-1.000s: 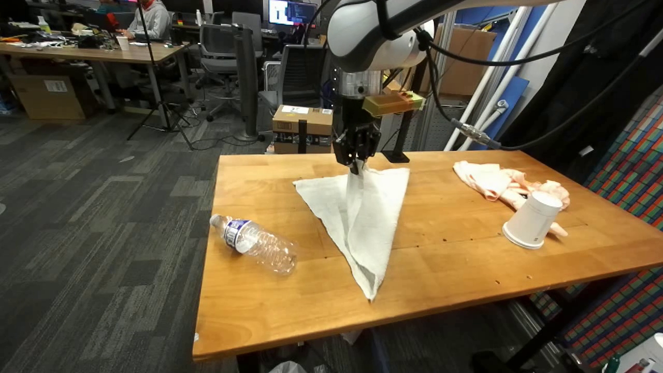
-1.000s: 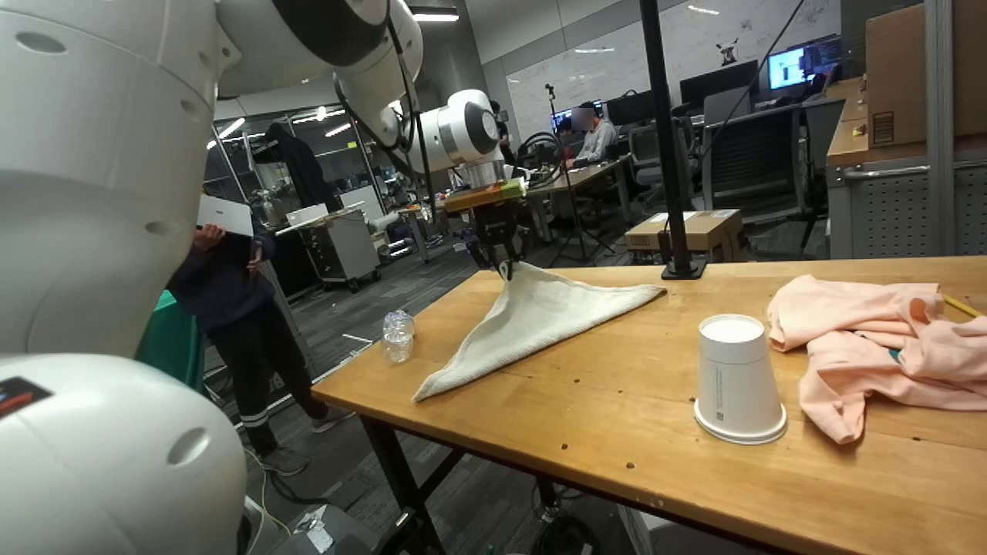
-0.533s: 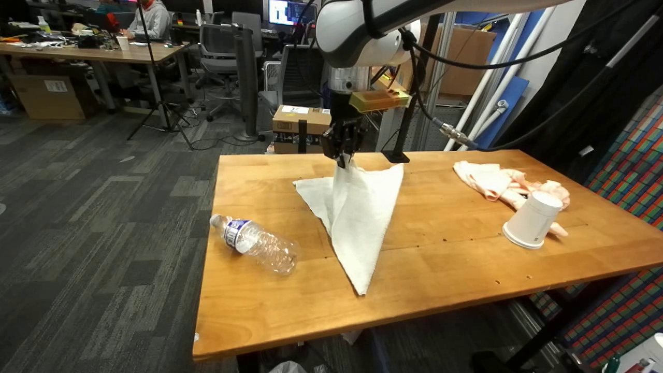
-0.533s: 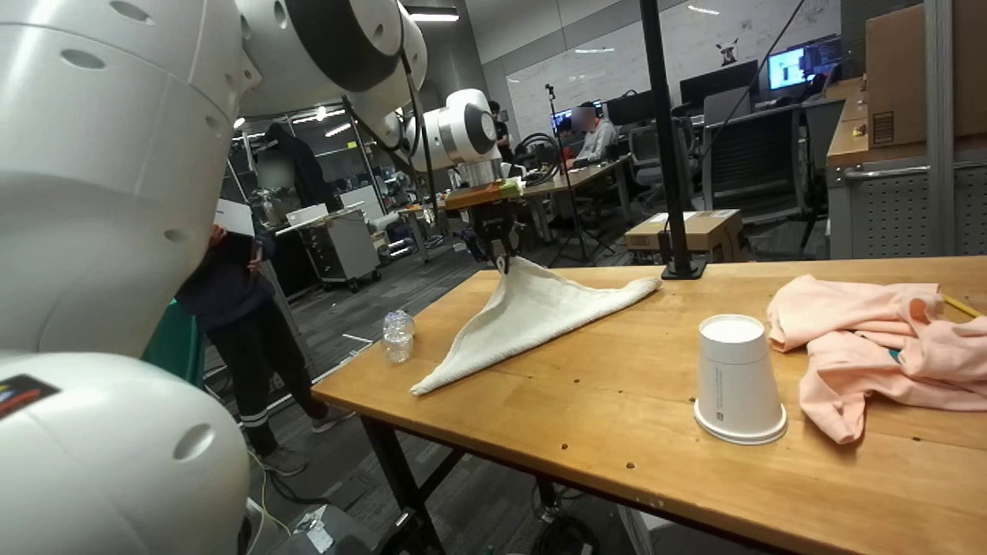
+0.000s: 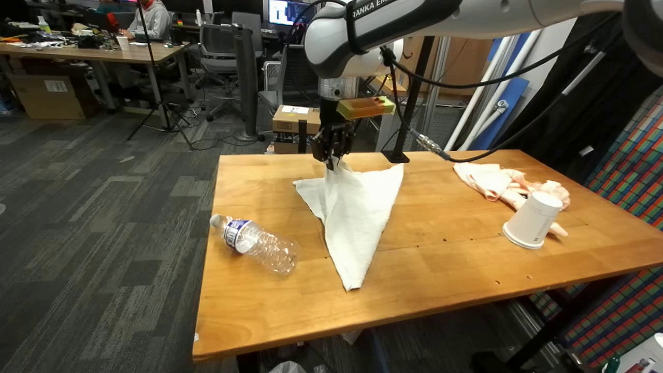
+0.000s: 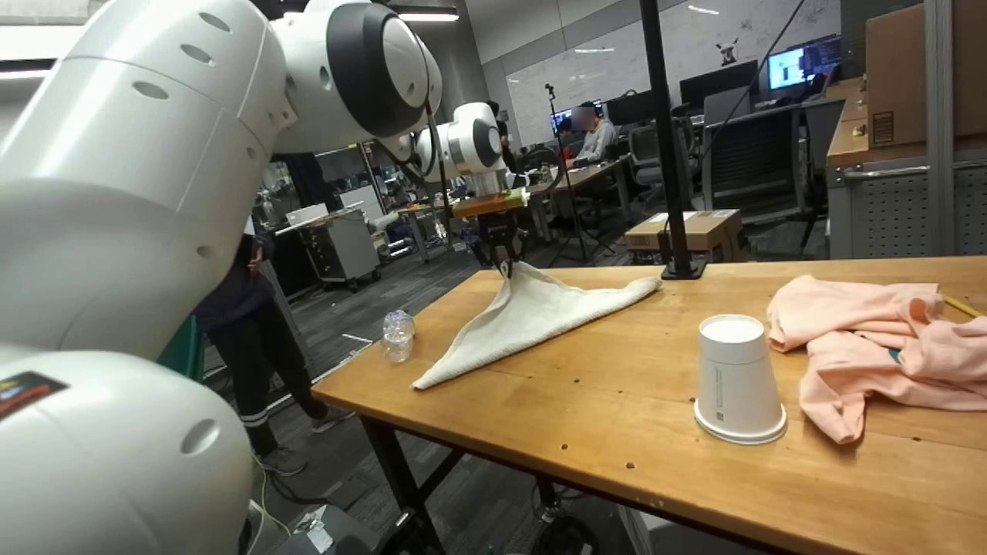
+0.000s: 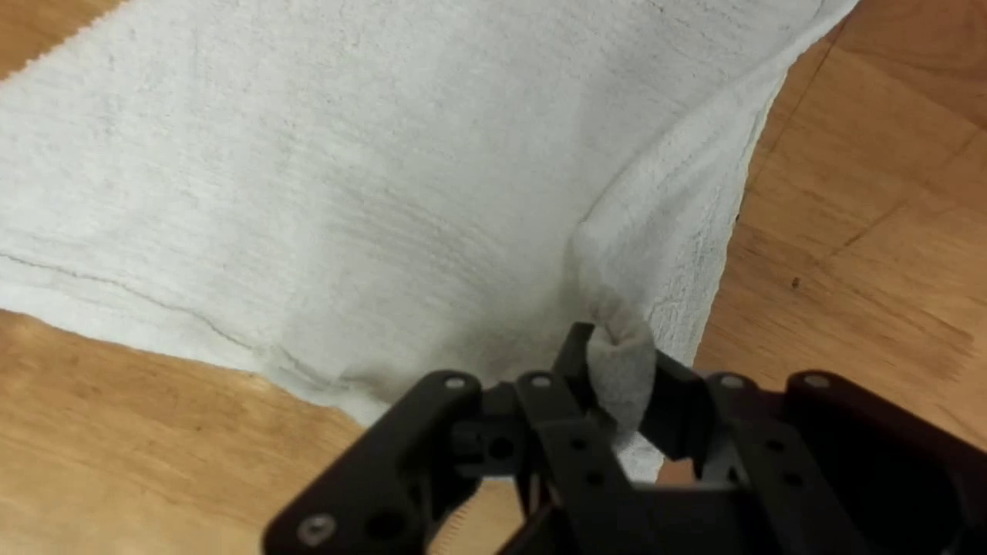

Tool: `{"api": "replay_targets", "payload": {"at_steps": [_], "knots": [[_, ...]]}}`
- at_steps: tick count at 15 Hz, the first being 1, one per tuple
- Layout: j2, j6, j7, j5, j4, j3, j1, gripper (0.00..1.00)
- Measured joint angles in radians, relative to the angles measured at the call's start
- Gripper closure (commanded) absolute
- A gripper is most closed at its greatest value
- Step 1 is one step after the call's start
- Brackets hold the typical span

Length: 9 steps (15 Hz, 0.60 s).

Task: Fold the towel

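Beneath the black, two-fingered end effector [image 7: 623, 368]: white, triangular cloth towel [image 7: 416, 177], clamped at its peak.
Likely light, limp; best held there.

In both exterior views, a towel [image 5: 357, 217] lies on a table [image 5: 450, 280], with a bottle [image 5: 261, 247] to its left, a cup [image 6: 739, 385] well to its right, and a cloth [image 6: 860, 316] just beside the cup. A gripper [image 6: 506, 267] is at the towel's far end, part of it between the fingers [image 7: 674, 405]. A post [image 6: 667, 146] stands at the table's far edge, behind the towel's right corner.
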<state>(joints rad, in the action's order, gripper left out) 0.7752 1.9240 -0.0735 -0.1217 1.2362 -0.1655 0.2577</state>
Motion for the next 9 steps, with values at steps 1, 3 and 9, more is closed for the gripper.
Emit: {"api": "replay_targets", "payload": {"at_steps": [1,3,9], "knots": [[0.017,-0.006,0.000,0.000,-0.021,0.000,0.007,0.91],[0.047,-0.020,0.000,0.000,-0.058,0.000,0.023,0.89],[0.126,-0.061,-0.001,0.000,-0.152,0.002,0.059,0.88]]}}
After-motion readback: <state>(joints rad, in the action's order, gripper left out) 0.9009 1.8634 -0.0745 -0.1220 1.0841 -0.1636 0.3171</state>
